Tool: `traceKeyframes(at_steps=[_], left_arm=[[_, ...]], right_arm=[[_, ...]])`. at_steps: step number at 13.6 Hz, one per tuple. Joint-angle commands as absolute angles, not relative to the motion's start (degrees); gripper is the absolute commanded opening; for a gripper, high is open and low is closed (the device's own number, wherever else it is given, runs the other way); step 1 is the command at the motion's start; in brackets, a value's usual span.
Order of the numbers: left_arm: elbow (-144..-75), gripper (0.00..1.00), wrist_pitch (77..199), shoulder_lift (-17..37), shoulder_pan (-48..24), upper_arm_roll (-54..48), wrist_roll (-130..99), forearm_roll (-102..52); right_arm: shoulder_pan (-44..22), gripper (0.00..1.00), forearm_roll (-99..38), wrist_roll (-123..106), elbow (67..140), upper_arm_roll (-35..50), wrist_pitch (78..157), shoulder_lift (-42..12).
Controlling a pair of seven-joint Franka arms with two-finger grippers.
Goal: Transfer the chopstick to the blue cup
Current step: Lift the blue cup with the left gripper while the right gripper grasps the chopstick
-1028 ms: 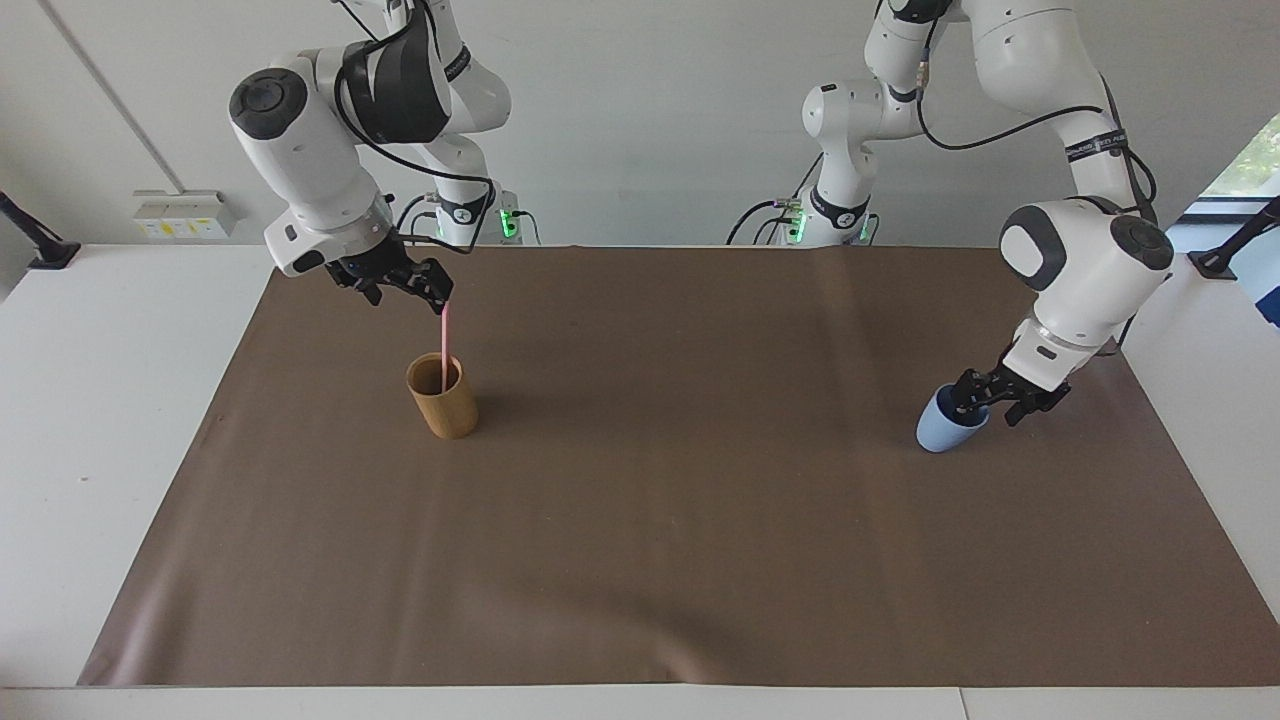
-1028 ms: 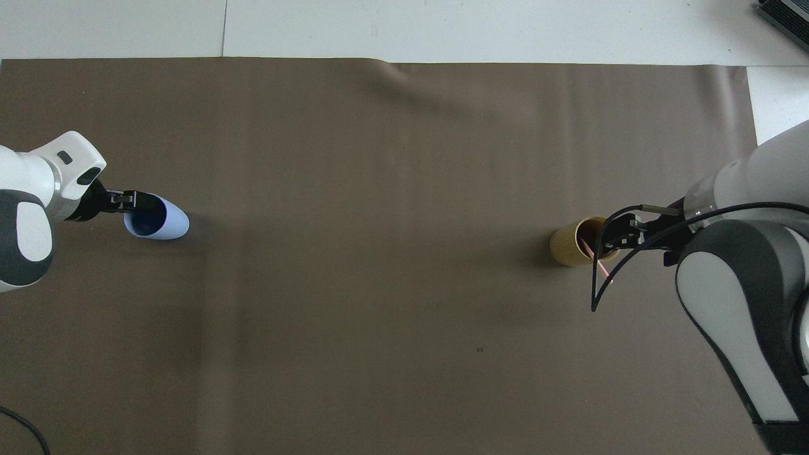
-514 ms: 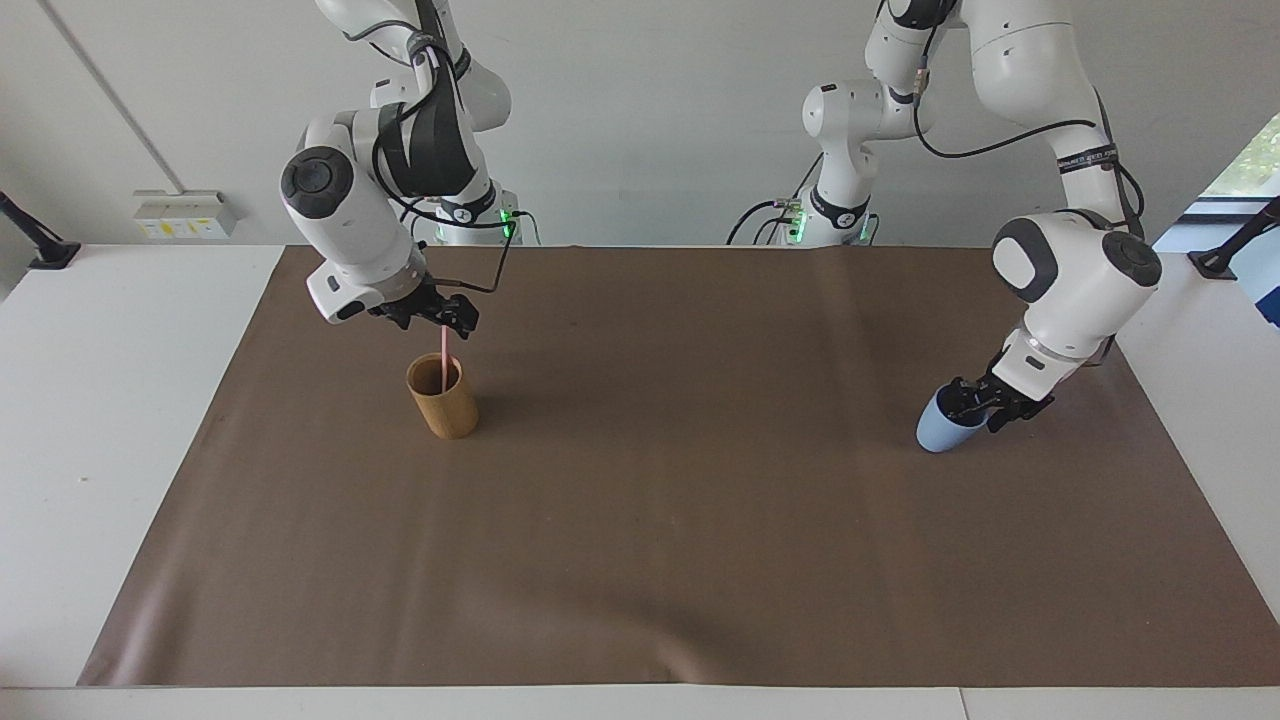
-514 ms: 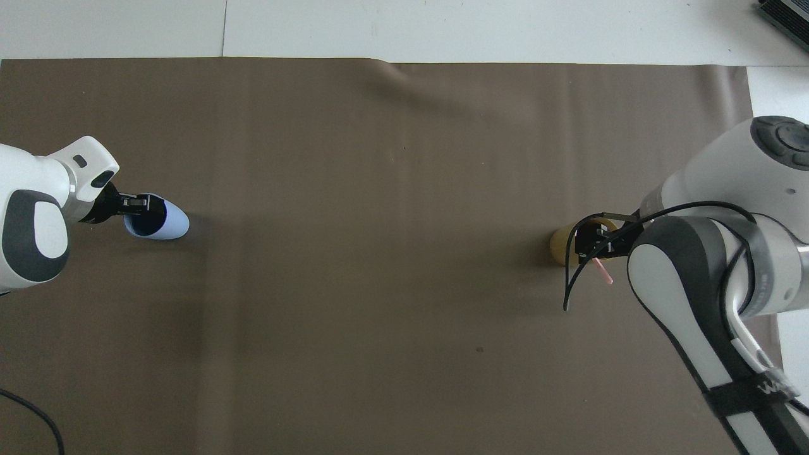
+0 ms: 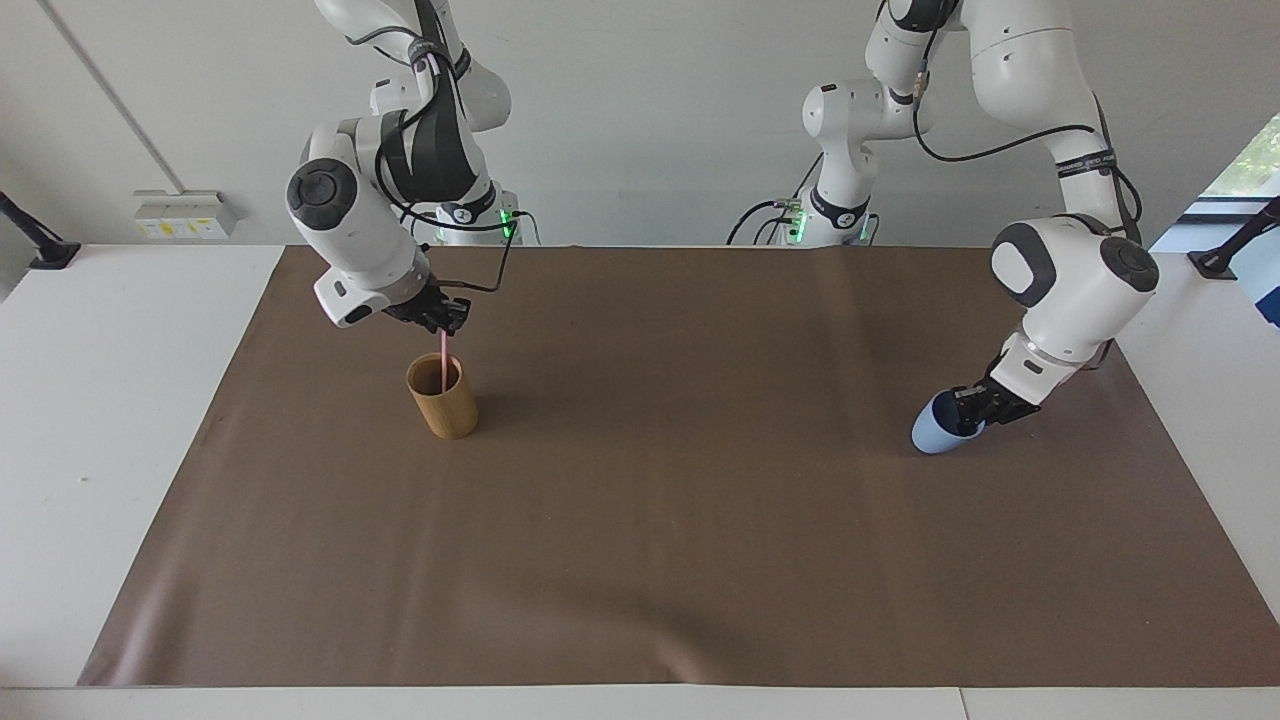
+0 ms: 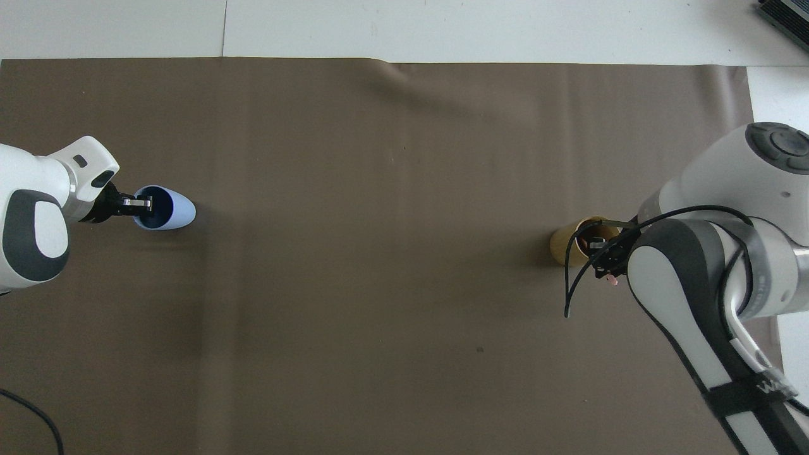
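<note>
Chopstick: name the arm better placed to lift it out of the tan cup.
Right. The right claw is closing on the chopstick above the tan cup. The left claw is shut on the blue cup at the left arm's end.

**Matt Cloth, Glossy Shells**

Brown cloth (image 5: 700, 520) over the bench (image 5: 120, 420): matt, smooth, faintly creased. Bench itself white, smooth, dull sheen. Blue cup (image 5: 935, 432) matt, plastic-looking. Tan cup (image 5: 443, 400) bamboo-like, satin, fine grain. Pink chopstick (image 5: 443, 352) smooth, slightly shiny. Arm shells glossy white plastic; left tool (image 5: 968, 405) and right tool (image 5: 445, 318) matt black.
</note>
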State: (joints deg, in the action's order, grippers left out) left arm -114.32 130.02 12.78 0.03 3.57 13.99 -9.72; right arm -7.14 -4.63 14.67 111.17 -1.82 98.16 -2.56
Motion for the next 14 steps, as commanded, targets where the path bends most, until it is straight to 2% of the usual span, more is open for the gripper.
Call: traceKeyframes(at_steps=[1, 3, 5, 10, 14], left_arm=[[-114.52, 0.00, 130.52, 12.31, 0.18, 3.60, 15.38, -10.99], [-114.43, 0.00, 130.34, 10.91, -0.26, 3.34, 14.86, -10.99], [-113.82, 0.00, 130.25, 9.94, -3.85, 3.51, 14.16, -10.81], [-112.15, 0.00, 127.63, 10.11, -18.69, 3.52, -9.00, -1.16], [-110.57, 0.00, 125.77, 10.72, -29.60, 3.25, -25.81, -1.14]], right_arm=[[-6.33, 0.00, -5.98, 13.01, 109.88, -1.67, 96.34, -2.28], [-6.15, 0.00, -5.98, 12.57, 106.54, -1.67, 93.53, -3.69], [-6.06, 0.00, -6.06, 12.57, 104.42, -1.67, 90.63, -3.34], [-5.28, 0.00, -8.61, 12.74, 99.50, -2.46, 82.02, 0.96], [-3.79, 0.00, -12.90, 12.74, 95.29, -3.42, 74.03, 3.34]])
